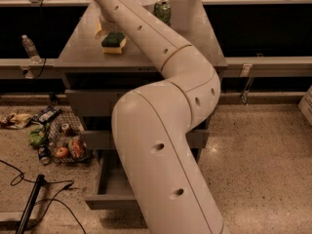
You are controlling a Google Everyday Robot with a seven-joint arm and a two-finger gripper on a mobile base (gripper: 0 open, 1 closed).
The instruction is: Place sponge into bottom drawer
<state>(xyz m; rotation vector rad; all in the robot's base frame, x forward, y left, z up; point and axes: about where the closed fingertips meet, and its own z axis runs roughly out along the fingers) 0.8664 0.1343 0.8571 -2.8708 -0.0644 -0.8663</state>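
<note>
The sponge (113, 42), yellow with a dark green top layer, lies on the grey cabinet top (78, 50) near its left front part. The bottom drawer (113, 186) is pulled open below; its inside looks empty, and my arm hides its right part. My arm (161, 130) rises from the front, crosses the cabinet and passes just right of the sponge toward the top left edge. The gripper is just above and behind the sponge, in view.
A green soda can (162, 11) and a white container (145, 1) stand at the back of the cabinet top. My gripper is just behind the sponge. Packets, cans and fruit (58, 140) lie on the floor at left, with cables; a water bottle (30, 48) stands on the grey rail.
</note>
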